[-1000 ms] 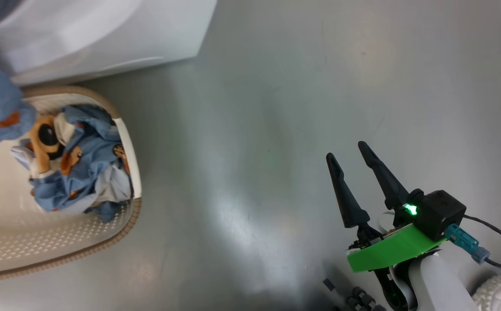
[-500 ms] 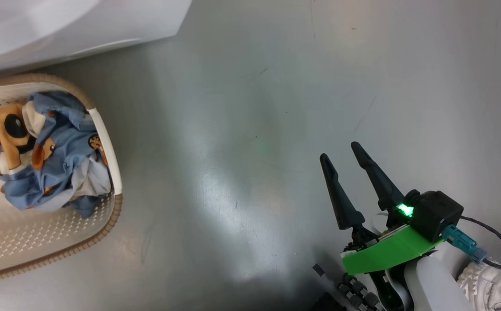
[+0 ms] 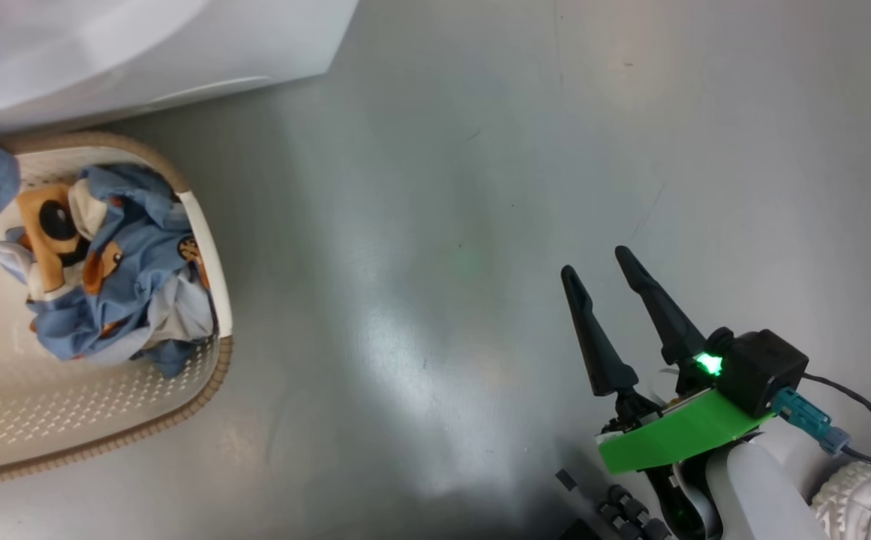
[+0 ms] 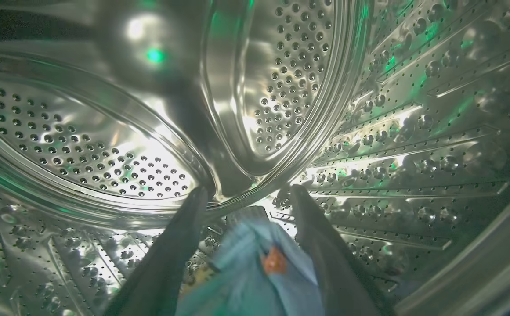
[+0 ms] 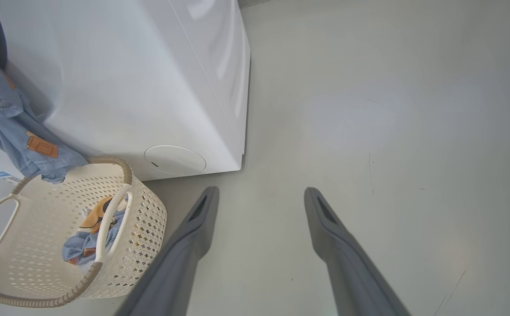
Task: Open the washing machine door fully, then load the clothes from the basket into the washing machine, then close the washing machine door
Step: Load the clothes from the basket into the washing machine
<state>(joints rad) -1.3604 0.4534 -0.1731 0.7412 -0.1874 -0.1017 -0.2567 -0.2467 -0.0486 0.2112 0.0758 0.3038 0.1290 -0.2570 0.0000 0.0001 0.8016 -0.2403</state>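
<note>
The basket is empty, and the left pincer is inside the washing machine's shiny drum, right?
Not empty. The head view shows blue clothes lying in the basket. The left pincer is inside the washing machine's shiny drum.

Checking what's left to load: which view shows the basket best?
Right wrist view: nearly the whole basket, rim to holed wall, clothes inside. Head view looks down on the clothes but crops the basket at the left edge. Left wrist view faces the drum.
</note>
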